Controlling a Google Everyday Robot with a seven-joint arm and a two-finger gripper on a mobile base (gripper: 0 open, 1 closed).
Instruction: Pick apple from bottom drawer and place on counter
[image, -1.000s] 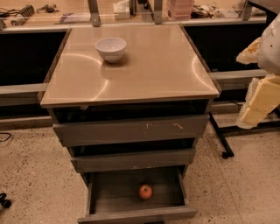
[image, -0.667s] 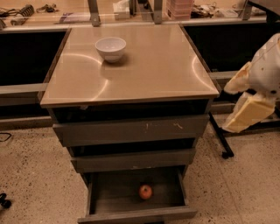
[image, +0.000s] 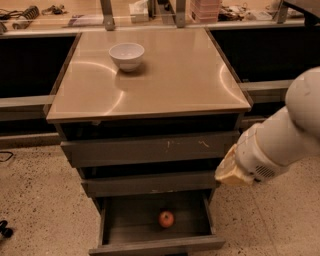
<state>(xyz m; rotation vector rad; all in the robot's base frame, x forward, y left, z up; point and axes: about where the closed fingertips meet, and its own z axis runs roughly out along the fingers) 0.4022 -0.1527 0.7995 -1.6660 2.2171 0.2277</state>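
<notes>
Your apple sits on the dark floor of the bottom drawer. It is a little right of the drawer's middle, toward the front, and apart from all four walls. It is red with a paler patch on top, and nothing touches it. The bottom drawer is pulled out toward you, its front panel near the lower edge of the view and its inside open from above.

Above it you see the middle drawer and the top drawer. Both are out only slightly, each stepped a bit behind the one below. The top drawer's front has light scratches toward its right side.

The counter caps the cabinet, glossy tan with curved light reflections. A white bowl stands upright on its back left part, well apart from the apple.

The gripper hangs to the right of the cabinet, at the height of the middle drawer and just off its right end. It is above and to the right of the apple and touches neither the apple nor the bottom drawer. You see only its tan end on the white arm, which comes in from the right edge. You cannot tell whether it is spread or closed, and nothing is visibly held in it.

Behind the counter runs a cluttered bench, and speckled flooring surrounds the cabinet.
</notes>
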